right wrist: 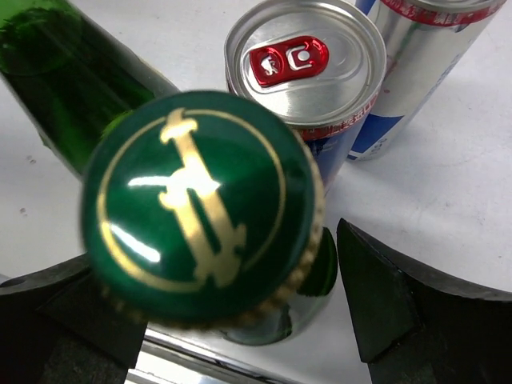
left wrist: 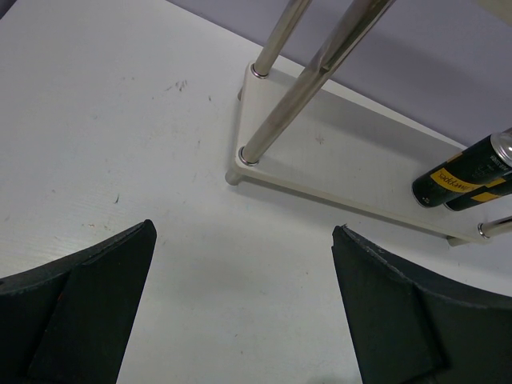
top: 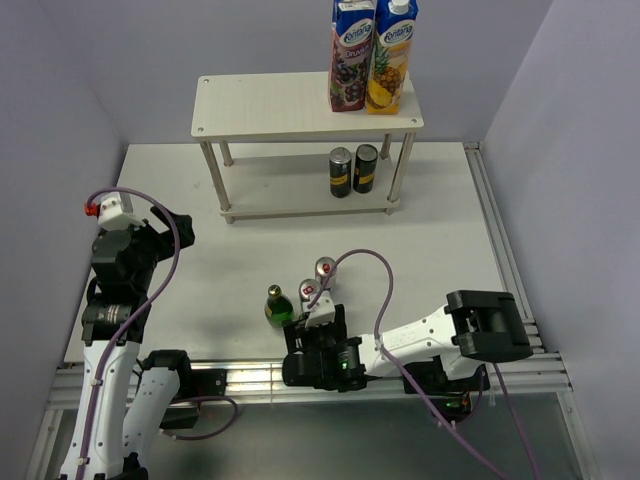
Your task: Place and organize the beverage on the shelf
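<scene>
The shelf [top: 262, 108] stands at the back, with two dark black-gold cans [top: 352, 170] on its lower board [left wrist: 352, 160]; they also show in the left wrist view [left wrist: 464, 172]. A green bottle [top: 277, 305] and two blue-silver cans [top: 318, 280] stand near the front edge. My right gripper [top: 305, 335] is open and straddles a second green bottle, whose cap [right wrist: 204, 208] sits between the fingers [right wrist: 400, 304] with a gap on the right. The other bottle [right wrist: 64, 72] and the cans [right wrist: 308, 72] stand just beyond. My left gripper [left wrist: 244, 228] [top: 170, 232] is open and empty over the table, left of the shelf.
Two tall juice cartons [top: 372, 55] stand on the right end of the shelf's top board. Thin metal legs [left wrist: 320, 76] rise at the shelf's near-left corner. A metal rail [top: 250, 375] runs along the table's front edge, and walls close in left and right.
</scene>
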Robot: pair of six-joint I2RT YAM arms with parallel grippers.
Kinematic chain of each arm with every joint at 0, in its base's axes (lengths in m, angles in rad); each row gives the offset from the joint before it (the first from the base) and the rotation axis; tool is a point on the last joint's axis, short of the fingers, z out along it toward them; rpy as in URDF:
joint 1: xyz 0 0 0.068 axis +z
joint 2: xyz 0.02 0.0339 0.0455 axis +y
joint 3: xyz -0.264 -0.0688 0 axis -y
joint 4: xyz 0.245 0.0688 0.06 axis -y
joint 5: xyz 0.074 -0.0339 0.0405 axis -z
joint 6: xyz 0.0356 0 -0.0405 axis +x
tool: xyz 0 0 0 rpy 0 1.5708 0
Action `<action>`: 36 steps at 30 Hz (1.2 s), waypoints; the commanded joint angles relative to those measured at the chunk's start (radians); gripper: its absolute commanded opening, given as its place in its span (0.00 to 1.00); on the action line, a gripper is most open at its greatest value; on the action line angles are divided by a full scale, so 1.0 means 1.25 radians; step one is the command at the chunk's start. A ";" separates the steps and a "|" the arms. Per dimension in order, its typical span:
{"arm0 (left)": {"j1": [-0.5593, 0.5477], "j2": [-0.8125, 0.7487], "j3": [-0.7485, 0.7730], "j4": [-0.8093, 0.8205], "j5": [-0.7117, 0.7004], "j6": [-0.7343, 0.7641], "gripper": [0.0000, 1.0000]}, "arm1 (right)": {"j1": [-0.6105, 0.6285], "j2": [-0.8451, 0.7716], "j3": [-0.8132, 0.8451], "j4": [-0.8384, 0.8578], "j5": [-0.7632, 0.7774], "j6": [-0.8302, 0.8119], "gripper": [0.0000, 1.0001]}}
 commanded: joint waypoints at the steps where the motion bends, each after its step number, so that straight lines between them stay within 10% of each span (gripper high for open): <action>1: 0.004 -0.006 0.011 0.032 0.016 0.008 0.99 | -0.008 0.024 -0.007 0.064 0.015 -0.003 0.92; 7: 0.004 -0.006 0.010 0.030 0.016 0.007 0.99 | -0.010 0.065 0.000 0.059 0.035 0.023 0.79; 17: 0.004 -0.010 0.010 0.029 0.012 0.008 0.99 | 0.000 0.054 0.029 0.009 0.015 0.028 0.01; 28: 0.004 -0.011 0.011 0.029 0.013 0.010 0.99 | 0.138 -0.086 0.278 -0.331 0.125 0.010 0.00; 36: 0.004 -0.009 0.013 0.028 0.010 0.011 0.99 | 0.111 -0.237 0.406 0.028 0.082 -0.624 0.00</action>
